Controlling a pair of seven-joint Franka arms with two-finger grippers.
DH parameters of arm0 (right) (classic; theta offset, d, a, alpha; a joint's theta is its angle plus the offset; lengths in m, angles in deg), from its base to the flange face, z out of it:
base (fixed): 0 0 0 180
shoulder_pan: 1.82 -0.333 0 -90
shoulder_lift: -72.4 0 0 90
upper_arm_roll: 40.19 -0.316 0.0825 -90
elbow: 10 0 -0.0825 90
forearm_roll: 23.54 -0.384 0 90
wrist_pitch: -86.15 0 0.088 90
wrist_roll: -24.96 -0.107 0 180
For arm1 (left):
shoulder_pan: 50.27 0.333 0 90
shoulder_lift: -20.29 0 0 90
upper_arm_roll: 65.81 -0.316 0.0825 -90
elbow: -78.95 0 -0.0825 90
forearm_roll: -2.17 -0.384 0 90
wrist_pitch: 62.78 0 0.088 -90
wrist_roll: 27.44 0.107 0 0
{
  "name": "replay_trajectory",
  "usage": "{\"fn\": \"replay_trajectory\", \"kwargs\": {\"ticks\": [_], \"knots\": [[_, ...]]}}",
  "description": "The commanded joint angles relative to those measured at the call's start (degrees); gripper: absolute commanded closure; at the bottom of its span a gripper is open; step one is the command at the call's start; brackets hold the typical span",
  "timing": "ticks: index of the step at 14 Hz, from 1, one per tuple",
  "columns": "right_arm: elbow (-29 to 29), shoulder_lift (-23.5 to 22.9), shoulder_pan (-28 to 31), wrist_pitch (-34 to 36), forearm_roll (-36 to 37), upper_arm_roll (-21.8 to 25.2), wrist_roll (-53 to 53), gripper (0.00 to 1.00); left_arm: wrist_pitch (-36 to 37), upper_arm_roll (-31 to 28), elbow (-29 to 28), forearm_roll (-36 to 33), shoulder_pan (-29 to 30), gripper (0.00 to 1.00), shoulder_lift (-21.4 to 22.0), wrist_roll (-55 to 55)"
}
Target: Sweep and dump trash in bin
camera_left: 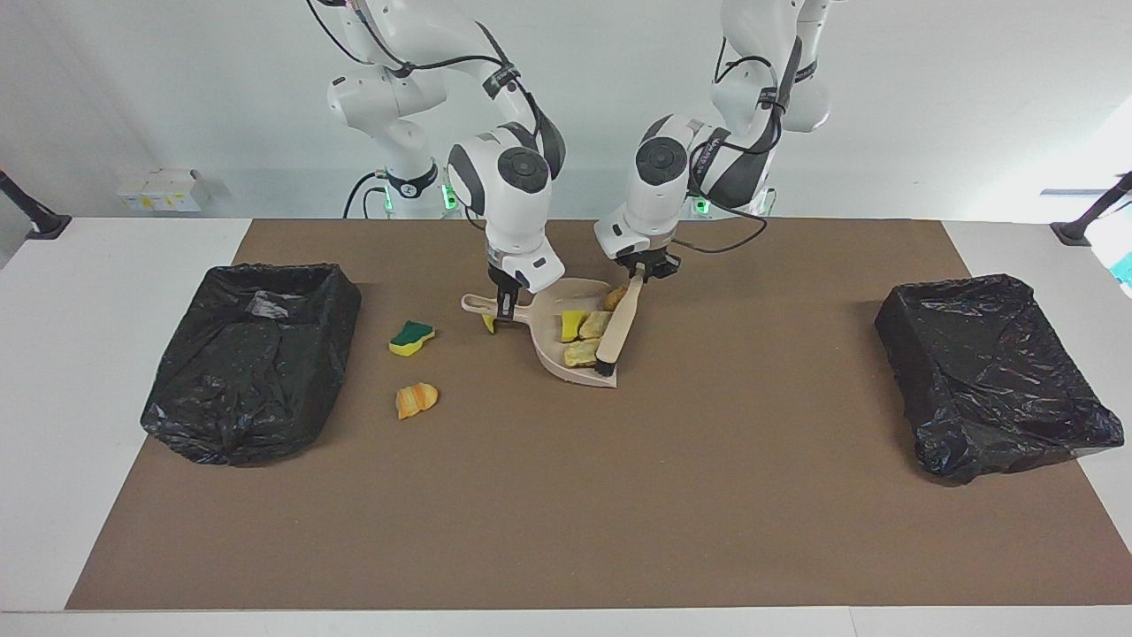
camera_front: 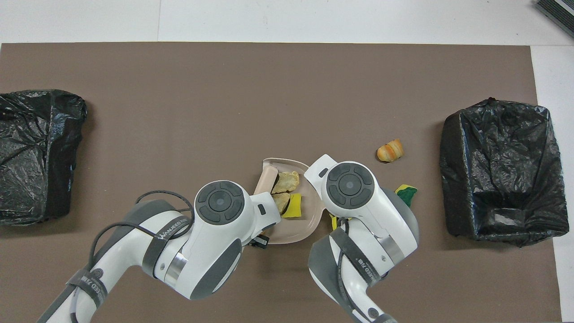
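Facing view: right gripper (camera_left: 504,307) clamped the beige dustpan (camera_left: 566,349) by its handle; left gripper (camera_left: 648,268) clamped the brush (camera_left: 618,327), bristles in the pan against tan crisp-like pieces (camera_left: 573,324). Green-and-yellow sponge (camera_left: 411,336) and bread-like chunk (camera_left: 416,399) lay on the mat near a black-lined bin (camera_left: 256,354).

Overhead view: scraps (camera_front: 285,181) sat inside the pan; the chunk (camera_front: 390,150) lay apart.

Facing camera: high, across the table, looking at both robots. Overhead camera: steeply downward. Both cover the brown mat (camera_left: 566,495).

Bright, even overhead light — soft short shadows under arms, faint glare on bin liners (camera_left: 252,358), both views sharp.
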Motion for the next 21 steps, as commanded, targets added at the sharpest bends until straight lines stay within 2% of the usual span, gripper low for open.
{"fn": "replay_trajectory", "kwargs": {"ticks": [1, 6, 9, 12, 17, 21], "knots": [[-0.7, 0.0, -0.1, -1.1, -0.8, -0.3, -1.0, 1.00, 1.7, -1.2, 1.9, 6.3, -0.4, 1.00, 0.4, -1.0], [-0.7, 0.0, -0.1, -1.1, -0.8, -0.3, -0.7, 1.00, 4.6, -1.3, 3.5, 6.7, -0.2, 1.00, 1.3, -10.5], [-0.7, 0.0, -0.1, -1.2, -0.8, -0.3, -0.8, 1.00, 11.2, -1.5, 3.5, 5.3, -0.2, 1.00, 2.1, -21.4], [-0.7, 0.0, 0.0, -1.2, -0.8, -0.3, -0.8, 1.00, 13.4, -1.3, 0.8, 3.9, -0.5, 1.00, 4.6, -32.5], [-0.7, 0.0, 0.0, -1.2, -0.8, -0.3, -0.7, 1.00, 9.7, -0.9, -7.2, 4.2, -2.4, 1.00, 9.1, -43.1], [-0.7, 0.0, 0.0, -1.2, -0.8, -0.3, -0.7, 1.00, -1.0, -0.8, -10.7, 6.3, -5.7, 1.00, 8.5, -44.8]]}}
